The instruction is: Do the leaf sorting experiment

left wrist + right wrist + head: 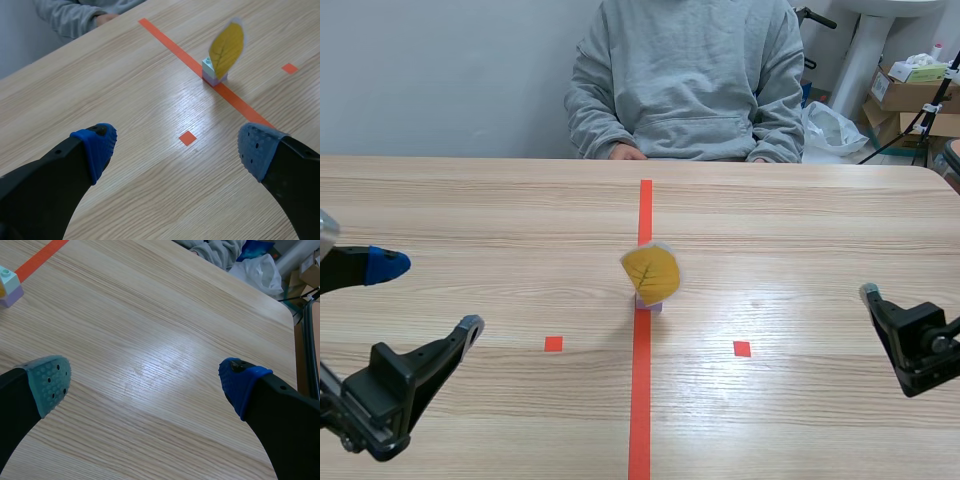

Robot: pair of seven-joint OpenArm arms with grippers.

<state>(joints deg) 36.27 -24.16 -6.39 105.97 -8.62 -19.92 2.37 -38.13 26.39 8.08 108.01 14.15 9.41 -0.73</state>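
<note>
A yellow leaf (651, 272), laminated in a clear cover, stands upright in a small pale block (648, 304) on the red centre line in mid-table. Low at the left, my left gripper (428, 295) is open and well short of the leaf. In the left wrist view the leaf (227, 47) and its block (214, 75) lie ahead of the open left gripper (175, 150), toward its right finger. My right gripper (905, 335) sits low at the right. It is open over bare wood (145, 377), with the block (9, 287) far off beyond its left finger.
A person in a grey hoodie (685, 80) sits across the table, one hand (625, 152) at the far edge. Cardboard boxes (910, 95) and a plastic bag (832, 128) stand behind the table's far right corner. The table's right edge (287, 325) runs near my right gripper.
</note>
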